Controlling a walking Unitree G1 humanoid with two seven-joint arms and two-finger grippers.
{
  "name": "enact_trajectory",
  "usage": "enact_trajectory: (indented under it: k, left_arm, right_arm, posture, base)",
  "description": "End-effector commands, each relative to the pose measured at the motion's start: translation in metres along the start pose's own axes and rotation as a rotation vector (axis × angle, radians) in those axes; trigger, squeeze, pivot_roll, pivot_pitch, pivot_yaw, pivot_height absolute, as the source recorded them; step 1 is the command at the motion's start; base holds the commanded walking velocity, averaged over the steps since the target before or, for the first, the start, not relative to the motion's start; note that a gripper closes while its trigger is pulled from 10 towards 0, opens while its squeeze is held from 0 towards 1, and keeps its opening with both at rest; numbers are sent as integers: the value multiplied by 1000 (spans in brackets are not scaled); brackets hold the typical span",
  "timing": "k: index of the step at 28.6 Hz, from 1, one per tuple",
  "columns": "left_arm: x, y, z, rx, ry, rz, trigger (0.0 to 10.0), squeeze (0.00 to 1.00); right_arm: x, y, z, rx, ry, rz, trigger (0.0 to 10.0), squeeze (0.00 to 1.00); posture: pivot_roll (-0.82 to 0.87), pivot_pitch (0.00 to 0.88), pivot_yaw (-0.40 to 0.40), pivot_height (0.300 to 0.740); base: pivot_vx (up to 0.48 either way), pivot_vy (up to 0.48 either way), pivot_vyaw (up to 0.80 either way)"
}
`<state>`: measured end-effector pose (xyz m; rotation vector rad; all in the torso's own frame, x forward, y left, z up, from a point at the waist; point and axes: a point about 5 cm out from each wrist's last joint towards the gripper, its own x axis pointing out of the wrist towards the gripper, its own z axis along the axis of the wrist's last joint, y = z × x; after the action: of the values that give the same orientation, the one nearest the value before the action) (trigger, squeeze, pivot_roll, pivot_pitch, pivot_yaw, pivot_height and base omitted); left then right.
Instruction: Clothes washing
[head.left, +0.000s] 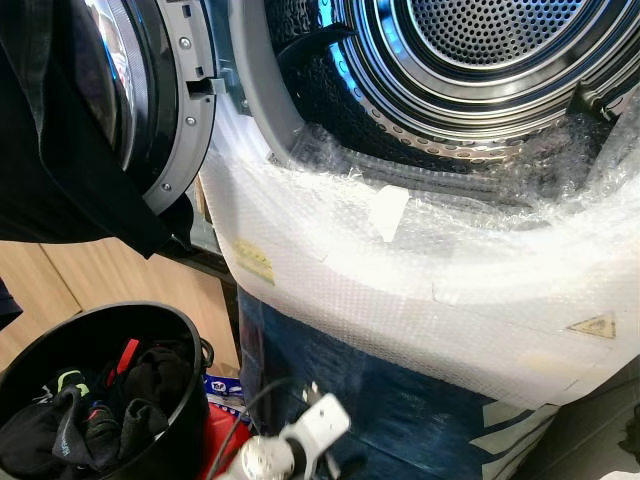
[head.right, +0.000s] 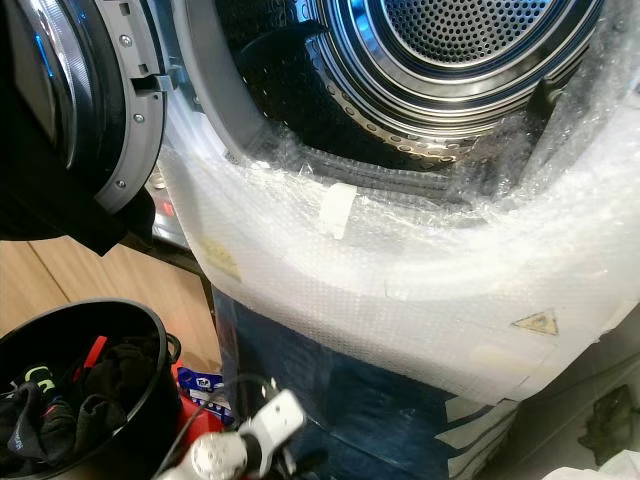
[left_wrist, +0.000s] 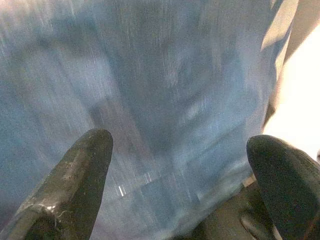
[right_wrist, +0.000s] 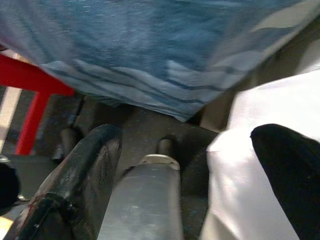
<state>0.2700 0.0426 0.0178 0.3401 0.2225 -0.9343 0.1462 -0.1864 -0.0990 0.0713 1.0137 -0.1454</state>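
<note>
The washing machine's steel drum (head.left: 480, 60) stands open, and its round door (head.left: 165, 100) is swung out to the left. Bubble wrap (head.left: 400, 280) covers the front below the opening, and a blue cover (head.left: 400, 410) hangs beneath it. A black cloth (head.left: 60, 170) hangs in front of the door at upper left. At lower left a black basket (head.left: 195, 335) holds dark clothes (head.left: 110, 410). In the left wrist view, my left gripper (left_wrist: 180, 142) is open close to a blurred blue surface (left_wrist: 150, 75). My right gripper (right_wrist: 187, 135) is open, low down, empty.
Part of a silver and white arm (head.left: 295, 440) with a black cable shows at the bottom edge beside the basket. A red frame (right_wrist: 30, 95), blue cloth (right_wrist: 150, 45) and white cloth (right_wrist: 250, 165) lie under the right gripper. Wooden cabinet fronts stand at the left.
</note>
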Motion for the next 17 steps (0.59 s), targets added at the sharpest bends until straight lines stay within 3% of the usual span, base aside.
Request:
enact_trajectory:
  k: [1, 6, 10, 11, 12, 14, 15, 17]
  left_arm:
    - [-2, -1, 5, 4, -36, -24, 10000, 0]
    - [-8, 5, 39, 99, -172, -39, 10000, 0]
    - [-23, 9, 50, 189, -171, -12, 10000, 0]
    - [-37, 15, 55, 170, -169, 92, 10000, 0]
    - [-37, 15, 55, 170, -169, 92, 10000, 0]
    - [-54, 23, 59, 157, -180, 233, 10000, 0]
    - [-74, 37, 62, 145, -176, 394, 10000, 0]
    - [-90, 50, 64, 128, -180, 500, 10000, 0]
  right_arm:
    - [0, 0, -1, -5, 6, 0, 10000, 0]
    - [1, 4, 2, -27, -1, 18, 10000, 0]
    - [1, 6, 1, -17, -2, 19, 10000, 0]
    - [0, 7, 0, -13, -5, 18, 10000, 0]
    - [0, 7, 0, -13, -5, 18, 10000, 0]
    - [0, 6, 0, -10, -6, 15, 10000, 0]
    - [-1, 6, -4, -24, 5, 19, 10000, 0]
    - [-1, 6, -6, -43, 14, 26, 10000, 0]
  posture:
    - [-32, 0, 51, 740]
    - [-7, 0, 62, 740]
    - [-23, 0, 81, 740]
    - [-25, 0, 86, 740]
    - [-25, 0, 86, 740]
    - [-6, 0, 78, 740]
    - [21, 0, 63, 740]
    - [36, 0, 53, 740]
  base:
    - [0, 0, 0]
    - [0, 0, 0]
    - [0, 0, 0]
    - [0, 0, 0]
    - [0, 0, 0]
    - [0, 0, 0]
    - [0, 0, 0]
    - [0, 0, 0]
